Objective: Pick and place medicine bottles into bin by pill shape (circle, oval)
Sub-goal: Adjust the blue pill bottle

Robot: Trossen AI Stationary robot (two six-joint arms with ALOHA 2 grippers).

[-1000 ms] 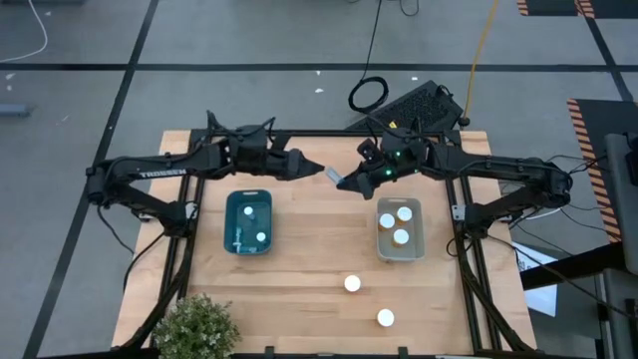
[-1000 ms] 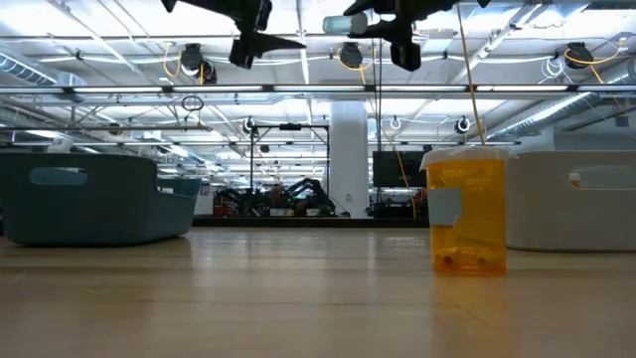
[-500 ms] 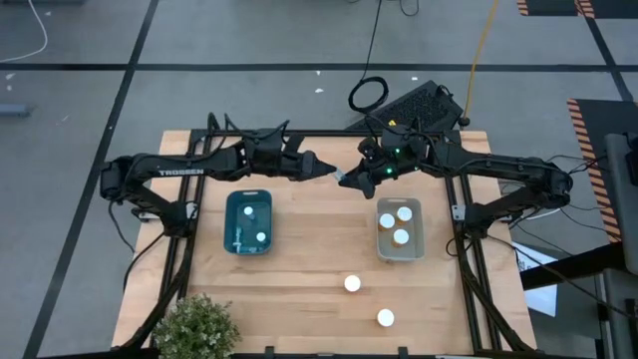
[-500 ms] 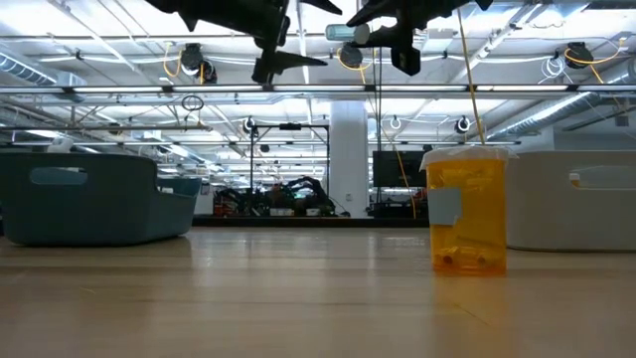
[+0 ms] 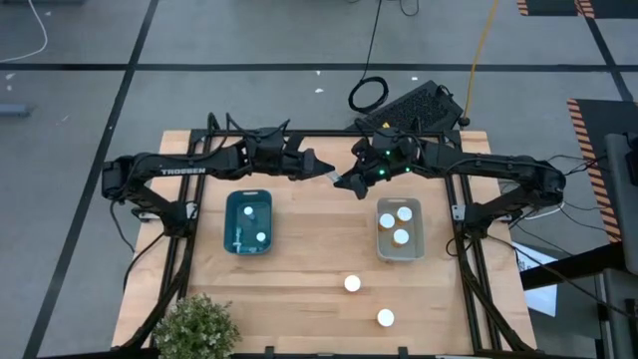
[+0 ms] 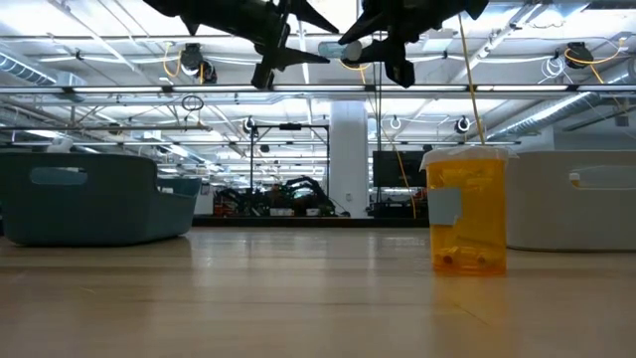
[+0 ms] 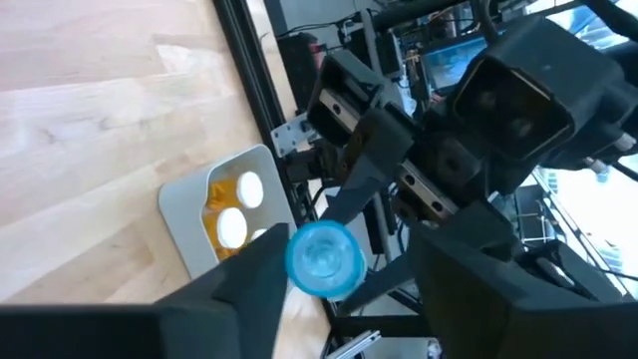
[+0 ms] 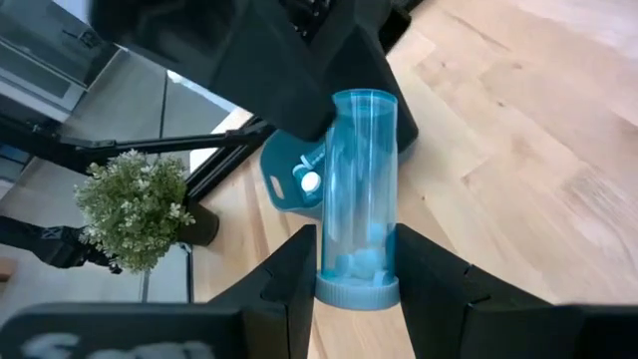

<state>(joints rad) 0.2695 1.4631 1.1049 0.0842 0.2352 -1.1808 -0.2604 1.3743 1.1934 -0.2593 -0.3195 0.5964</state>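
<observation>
A clear blue medicine bottle (image 8: pixel 357 189) with pills inside hangs high over the table's far middle, with my right gripper (image 8: pixel 355 241) shut on it. In the high view this gripper (image 5: pixel 346 181) faces my left gripper (image 5: pixel 321 169). My left gripper (image 7: pixel 349 261) is open, its fingers on either side of the bottle's free round end (image 7: pixel 321 259); whether one touches it I cannot tell. Two white-capped bottles (image 5: pixel 352 284) (image 5: pixel 385 318) stand upright on the table near the front. One of them shows amber (image 6: pixel 465 209) in the low view. My right gripper pinches the blue bottle between its two fingers just above the cap end (image 8: pixel 357 287). The fingers (image 8: pixel 299 279) lie across the bottle. It is lifted clear of the table, lying roughly level in the air (image 6: pixel 340 48), its free end toward my left gripper.
A teal bin (image 5: pixel 248 221) at the centre left holds white-capped bottles. A pale grey bin (image 5: pixel 400 249) at the centre right holds three bottles. A potted plant (image 5: pixel 197 324) stands at the near left corner. Bare wood lies between the bins.
My left gripper has gone toward the table's right, toward the blue bottle, and its open fingers now flank the bottle's free end. My right gripper has come down a little with the bottle.
</observation>
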